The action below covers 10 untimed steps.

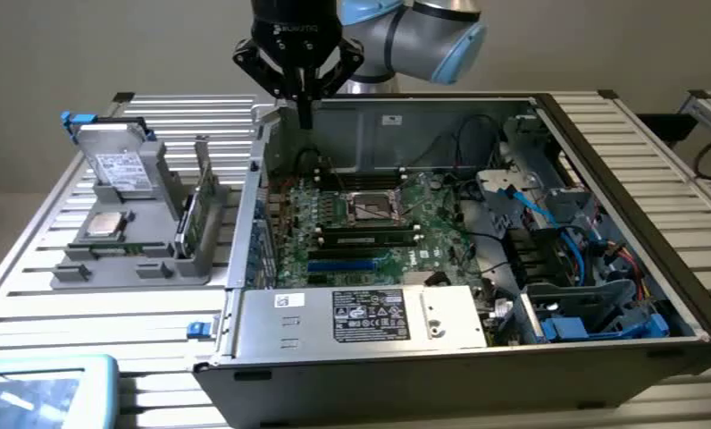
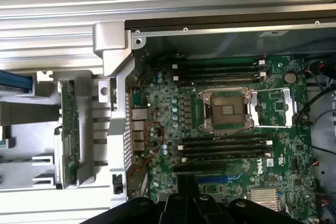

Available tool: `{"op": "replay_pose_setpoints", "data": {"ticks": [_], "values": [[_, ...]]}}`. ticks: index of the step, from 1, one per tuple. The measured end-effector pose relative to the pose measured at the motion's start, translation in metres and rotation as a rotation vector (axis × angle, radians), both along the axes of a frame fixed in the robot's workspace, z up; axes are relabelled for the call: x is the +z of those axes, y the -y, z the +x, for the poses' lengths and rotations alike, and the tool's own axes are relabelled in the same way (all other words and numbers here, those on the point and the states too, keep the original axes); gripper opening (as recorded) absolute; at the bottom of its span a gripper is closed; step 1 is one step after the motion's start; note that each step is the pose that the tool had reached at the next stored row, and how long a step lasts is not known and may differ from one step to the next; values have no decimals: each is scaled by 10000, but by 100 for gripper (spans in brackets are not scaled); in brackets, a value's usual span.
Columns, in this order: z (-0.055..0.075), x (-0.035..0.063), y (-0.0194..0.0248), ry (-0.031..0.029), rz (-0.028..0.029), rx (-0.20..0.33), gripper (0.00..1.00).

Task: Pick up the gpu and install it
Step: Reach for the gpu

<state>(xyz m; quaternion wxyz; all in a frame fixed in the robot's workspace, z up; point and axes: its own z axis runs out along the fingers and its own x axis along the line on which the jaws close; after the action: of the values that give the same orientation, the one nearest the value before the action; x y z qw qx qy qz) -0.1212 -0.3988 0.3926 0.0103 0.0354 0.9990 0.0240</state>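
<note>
So the end effector (image 1: 305, 114) is pinched fully closed with nothing in it. It's hanging above the far corner of the open PC case (image 1: 451, 384), on the exterior view's left, just over the case's far wall and clear of the motherboard (image 1: 373, 234) below.

The gpu (image 1: 192, 217) isn't picked up yet. It's standing on its edge in a slot of the gray holder (image 1: 129, 273), which sits on the slatted tabletop (image 1: 34, 299) just beside the case on the exterior view's left. It's well below the closed fingers and nearer to the camera than they are.

The same holder has the silver hard drive (image 1: 120, 165) propped up at its far end. From the wrist view you're looking down at the board's empty CPU socket (image 2: 227, 109), with the card edge-on in its holder outside the case wall.
</note>
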Motion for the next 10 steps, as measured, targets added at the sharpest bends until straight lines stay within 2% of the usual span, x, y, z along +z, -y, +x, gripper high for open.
{"op": "replay_pose_setpoints", "data": {"ticks": [10], "values": [[0, 0, 0, 0, 0, 0, 11]]}}
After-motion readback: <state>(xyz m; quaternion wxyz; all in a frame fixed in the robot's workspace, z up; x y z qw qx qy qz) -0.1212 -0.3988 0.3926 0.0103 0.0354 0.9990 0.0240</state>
